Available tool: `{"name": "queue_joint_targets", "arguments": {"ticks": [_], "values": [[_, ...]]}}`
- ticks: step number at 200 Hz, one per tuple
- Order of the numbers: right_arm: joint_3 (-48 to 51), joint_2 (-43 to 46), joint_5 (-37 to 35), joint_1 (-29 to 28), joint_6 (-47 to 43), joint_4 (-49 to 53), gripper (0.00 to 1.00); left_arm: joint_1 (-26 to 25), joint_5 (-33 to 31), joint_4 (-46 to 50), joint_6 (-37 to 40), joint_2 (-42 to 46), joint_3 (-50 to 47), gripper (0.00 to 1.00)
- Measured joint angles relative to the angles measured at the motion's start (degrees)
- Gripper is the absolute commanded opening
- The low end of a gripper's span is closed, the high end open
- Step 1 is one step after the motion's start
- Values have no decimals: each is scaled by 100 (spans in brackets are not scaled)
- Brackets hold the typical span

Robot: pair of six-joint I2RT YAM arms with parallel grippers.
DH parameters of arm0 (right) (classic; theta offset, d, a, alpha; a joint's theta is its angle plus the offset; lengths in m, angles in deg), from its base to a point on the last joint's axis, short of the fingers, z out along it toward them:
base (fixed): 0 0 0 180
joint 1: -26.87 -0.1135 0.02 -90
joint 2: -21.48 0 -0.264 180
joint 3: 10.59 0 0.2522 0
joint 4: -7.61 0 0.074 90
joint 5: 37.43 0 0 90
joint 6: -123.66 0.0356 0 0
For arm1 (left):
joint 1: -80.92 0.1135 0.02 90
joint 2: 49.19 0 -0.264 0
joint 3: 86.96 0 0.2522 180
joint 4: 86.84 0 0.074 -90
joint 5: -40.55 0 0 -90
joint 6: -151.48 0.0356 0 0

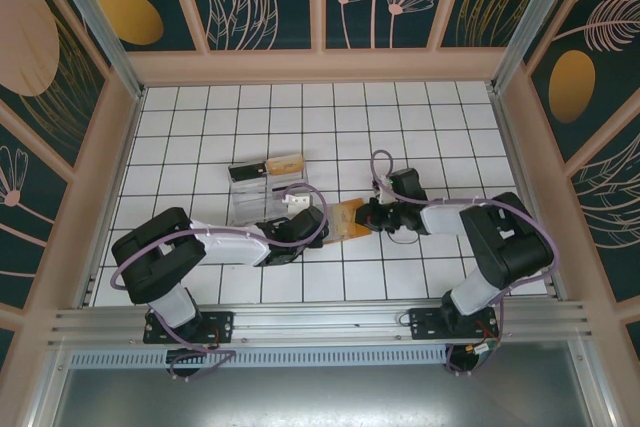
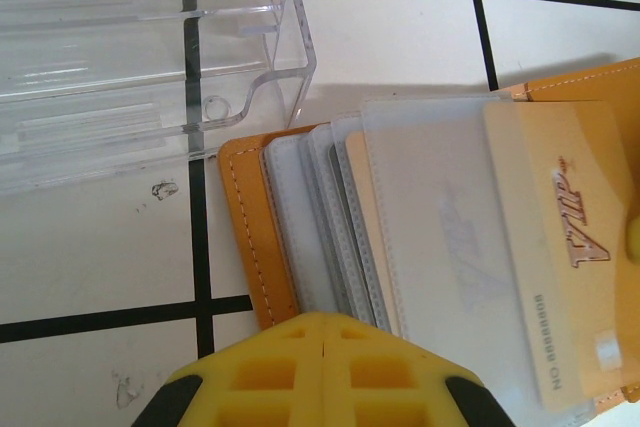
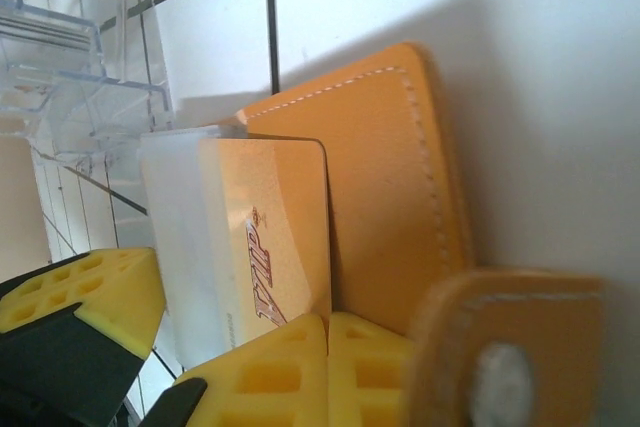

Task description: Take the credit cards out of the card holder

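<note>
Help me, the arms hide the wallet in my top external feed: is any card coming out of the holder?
Observer: Yes. The right wrist view shows a gold VIP card sticking out of the card holder, its near end at the closed fingers of the right gripper.
Operator: And the left gripper?
Observer: In its own wrist view the left gripper is closed, sitting over one edge of the opened card holder.
Operator: More cards inside?
Observer: Several frosted sleeves are fanned beside the gold VIP card. I cannot tell what they hold.
</note>
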Motion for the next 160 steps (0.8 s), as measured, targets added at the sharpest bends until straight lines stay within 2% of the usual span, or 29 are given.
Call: {"name": "queue_joint_targets", "arguments": {"ticks": [38, 85, 109, 120, 138, 160], "values": [[181, 280, -17, 245, -48, 153, 3, 0, 2, 0, 2, 0, 0, 2], [391, 1029, -74, 431, -55, 389, 0, 0, 20, 4, 20, 7, 0, 4], [398, 1423, -120, 437, -44, 479, 0, 0, 98, 122, 44, 109, 2, 13], [398, 1582, -146, 437, -44, 518, 0, 0, 149, 236, 44, 208, 2, 20], [396, 1843, -177, 437, -46, 605, 0, 0, 170, 426, 70, 505, 2, 26], [297, 2055, -240, 424, -57, 802, 0, 0, 170, 553, 46, 977, 11, 39]]}}
